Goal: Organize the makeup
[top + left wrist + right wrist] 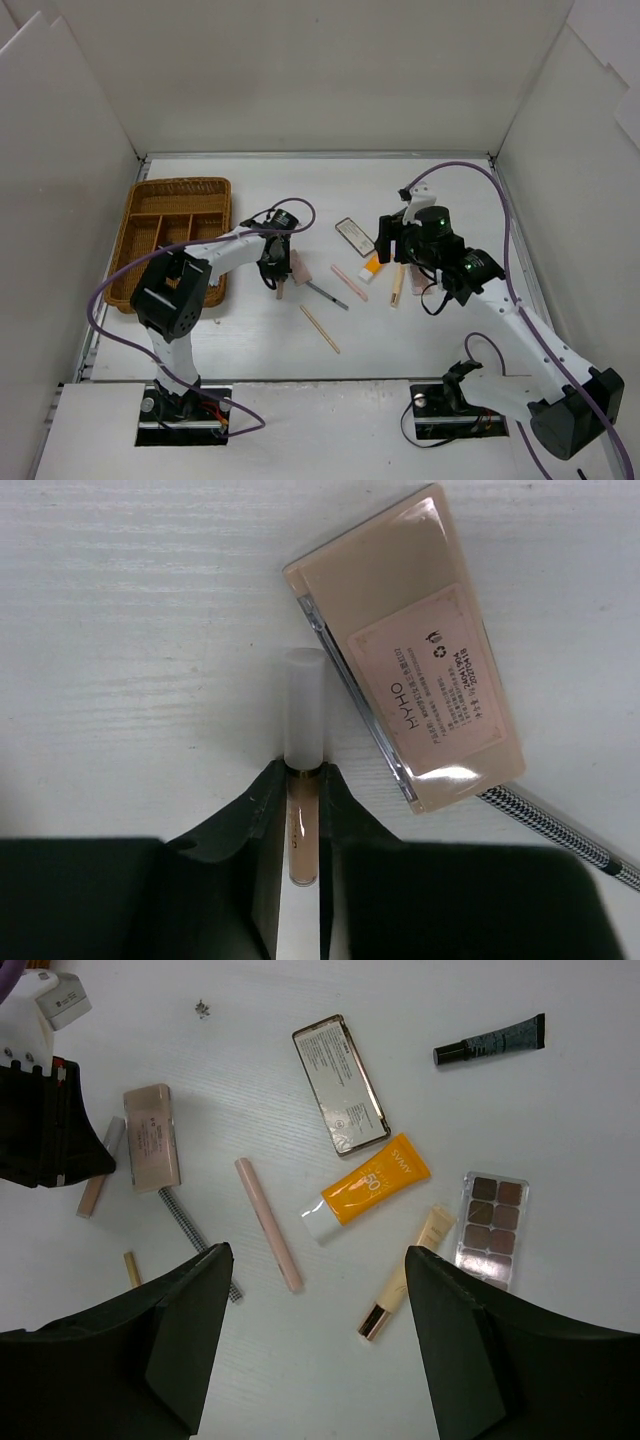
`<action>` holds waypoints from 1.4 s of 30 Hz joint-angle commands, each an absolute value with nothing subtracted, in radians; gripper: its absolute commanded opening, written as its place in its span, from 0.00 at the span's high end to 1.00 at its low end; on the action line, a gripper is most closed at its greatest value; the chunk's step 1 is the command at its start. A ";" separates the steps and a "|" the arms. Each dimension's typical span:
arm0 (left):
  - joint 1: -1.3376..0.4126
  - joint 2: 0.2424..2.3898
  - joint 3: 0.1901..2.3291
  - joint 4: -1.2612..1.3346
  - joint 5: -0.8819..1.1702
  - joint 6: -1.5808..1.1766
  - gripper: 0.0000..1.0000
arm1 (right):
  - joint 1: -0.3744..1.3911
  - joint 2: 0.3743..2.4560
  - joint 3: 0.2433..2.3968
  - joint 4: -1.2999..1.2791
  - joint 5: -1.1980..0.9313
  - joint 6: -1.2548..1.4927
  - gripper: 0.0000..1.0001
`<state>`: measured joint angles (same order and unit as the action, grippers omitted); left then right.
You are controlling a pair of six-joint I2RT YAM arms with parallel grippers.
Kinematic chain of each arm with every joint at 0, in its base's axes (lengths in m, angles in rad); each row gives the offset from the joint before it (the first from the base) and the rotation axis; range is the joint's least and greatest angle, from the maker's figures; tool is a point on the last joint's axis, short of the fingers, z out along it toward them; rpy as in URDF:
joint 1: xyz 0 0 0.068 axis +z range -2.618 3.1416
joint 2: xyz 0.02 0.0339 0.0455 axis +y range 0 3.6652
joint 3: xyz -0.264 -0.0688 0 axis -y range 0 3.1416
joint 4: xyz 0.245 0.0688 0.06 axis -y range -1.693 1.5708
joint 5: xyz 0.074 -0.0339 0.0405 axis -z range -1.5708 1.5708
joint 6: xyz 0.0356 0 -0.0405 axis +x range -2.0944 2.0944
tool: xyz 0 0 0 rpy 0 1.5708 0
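Overhead view: makeup (349,282) lies scattered mid-counter (420,335), well right of a wicker tray (170,232). The left tool (275,272) is down among it and the right tool (390,238) hangs above.

Left wrist view: the left tool grips a slim beige tube (303,730) (frosted cap pointing away), just beside a beige compact (405,650).

Right wrist view: the right tool (318,1260) is spread wide and empty over an orange tube (370,1190).
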<state>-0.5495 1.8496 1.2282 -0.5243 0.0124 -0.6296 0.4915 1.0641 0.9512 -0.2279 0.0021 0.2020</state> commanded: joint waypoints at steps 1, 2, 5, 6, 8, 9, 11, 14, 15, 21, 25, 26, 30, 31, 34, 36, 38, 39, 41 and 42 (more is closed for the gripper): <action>-0.549 1.794 1.241 -0.557 -0.055 -0.628 1.00 | 0.495 1.026 0.942 -0.212 0.015 0.170 0.34; -0.539 1.772 1.259 -0.583 -0.084 -0.617 1.00 | 0.497 1.020 0.943 -0.221 0.012 0.169 0.33; -0.493 1.649 1.270 -0.633 -0.146 -0.554 1.00 | 0.494 0.990 0.934 -0.232 -0.020 0.166 0.33; -0.448 1.617 1.267 -0.638 -0.162 -0.534 1.00 | 0.498 0.968 0.927 -0.232 -0.040 0.164 0.34; -0.385 1.522 1.278 -0.669 -0.187 -0.465 1.00 | 0.499 0.956 0.923 -0.232 -0.052 0.178 0.34; -0.347 1.499 1.287 -0.687 -0.192 -0.445 1.00 | 0.499 0.950 0.923 -0.232 -0.063 0.181 0.34; -0.230 1.438 1.307 -0.709 -0.186 -0.370 1.00 | 0.505 0.951 0.928 -0.241 -0.081 0.189 0.34; -0.106 1.411 1.322 -0.681 -0.186 -0.243 1.00 | 0.515 0.956 0.927 -0.242 -0.100 0.186 0.34; -0.079 1.422 1.330 -0.672 -0.183 -0.212 1.00 | 0.515 0.957 0.930 -0.242 -0.103 0.184 0.34; 0.058 1.564 1.426 -0.634 -0.195 -0.031 1.00 | 0.520 0.985 0.934 -0.242 -0.124 0.169 0.34; 0.100 1.669 1.480 -0.627 -0.176 0.000 1.00 | 0.522 0.999 0.920 -0.242 -0.120 0.163 0.34; 0.100 1.681 1.483 -0.630 -0.186 0.000 1.00 | 0.523 0.996 0.917 -0.244 -0.115 0.164 0.34; 0.100 1.721 1.494 -0.637 -0.196 -0.009 0.81 | 0.525 0.977 0.905 -0.242 -0.103 0.167 0.34; 0.100 1.723 1.493 -0.638 -0.201 -0.015 0.76 | 0.523 0.974 0.904 -0.244 -0.100 0.167 0.33; 0.100 1.710 1.489 -0.646 -0.193 -0.049 0.51 | 0.526 0.974 0.902 -0.259 -0.095 0.161 0.33; 0.100 1.684 1.489 -0.655 -0.186 -0.077 0.37 | 0.528 0.980 0.900 -0.265 -0.100 0.164 0.33; 0.086 1.646 1.486 -0.666 -0.189 -0.093 0.31 | 0.531 0.991 0.900 -0.271 -0.106 0.167 0.33; 0.072 1.634 1.486 -0.673 -0.190 -0.107 0.26 | 0.532 0.991 0.902 -0.276 -0.107 0.169 0.34; 0.061 1.597 1.491 -0.707 -0.169 -0.152 0.24 | 0.543 1.003 0.905 -0.288 -0.113 0.172 0.35; 0.052 1.585 1.491 -0.719 -0.141 -0.172 0.24 | 0.551 1.006 0.905 -0.293 -0.112 0.172 0.35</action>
